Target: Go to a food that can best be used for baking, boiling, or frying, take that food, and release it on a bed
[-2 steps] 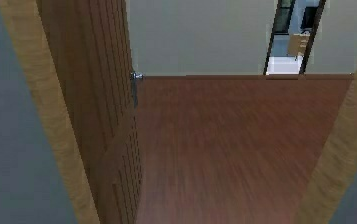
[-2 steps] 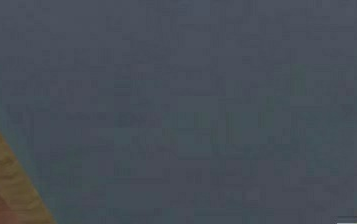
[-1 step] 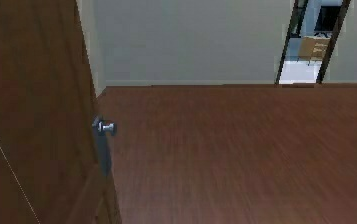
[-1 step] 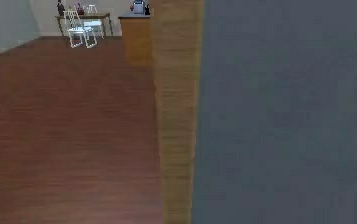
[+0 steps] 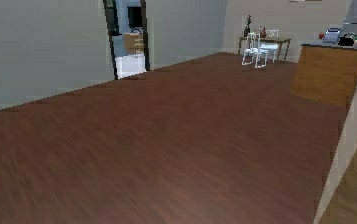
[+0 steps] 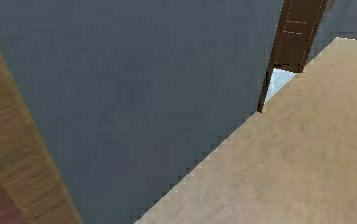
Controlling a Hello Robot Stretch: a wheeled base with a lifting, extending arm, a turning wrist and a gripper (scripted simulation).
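Bare brown floor (image 5: pixel 166 150) lies before us. We should drive steadily toward the counter (image 5: pixel 326 72) at upper right, where the food may sit. We cannot tell the gripper's state.

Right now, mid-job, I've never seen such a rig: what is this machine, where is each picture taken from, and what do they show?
It is a wheeled robot with one lifting, extending arm and a two-finger gripper. The forward view looks ahead and slightly down: a dark wooden floor, a grey wall with an open doorway, a small table with white chairs, and a wooden counter bearing small things that are too small to name. The arm side view looks out to the side where the arm reaches: a blue-grey wall, a brown door frame and a light floor.
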